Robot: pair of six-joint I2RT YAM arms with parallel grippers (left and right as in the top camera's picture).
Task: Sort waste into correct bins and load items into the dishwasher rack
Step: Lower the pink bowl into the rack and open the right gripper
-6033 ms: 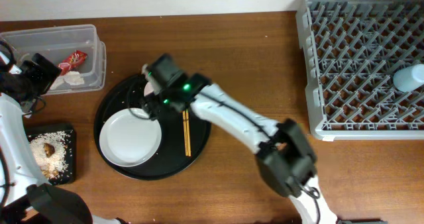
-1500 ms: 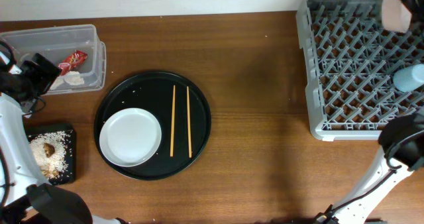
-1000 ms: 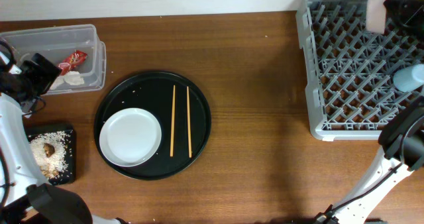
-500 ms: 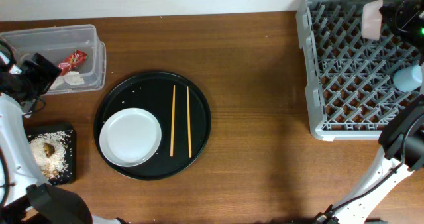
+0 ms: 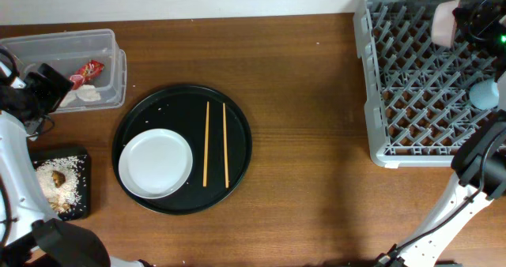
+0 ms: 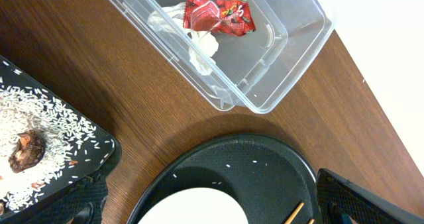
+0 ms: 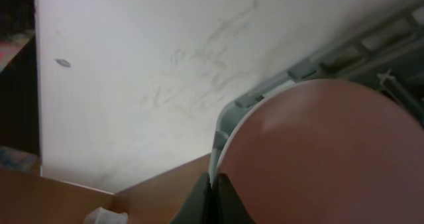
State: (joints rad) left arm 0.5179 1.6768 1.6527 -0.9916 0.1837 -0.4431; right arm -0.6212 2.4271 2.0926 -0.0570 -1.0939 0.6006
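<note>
Right fingers (image 7: 199, 204): pinched on small pink bowl (image 5: 443, 22) rim, above dishwasher rack (image 5: 411, 85) far edge. Recommended: lower it tilted, clear of light blue cup (image 5: 484, 93). Left fingers (image 6: 358, 197): wide, empty.

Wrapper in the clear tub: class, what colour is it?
Red; the wrapper shows best in the left wrist view.

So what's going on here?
A two-armed robot is clearing a table. Its right gripper grips a small bowl over the grey dishwasher rack, where a blue cup already sits. The left gripper hangs open by the clear tub of rubbish. A white plate and two chopsticks wait on the round black tray.
</note>
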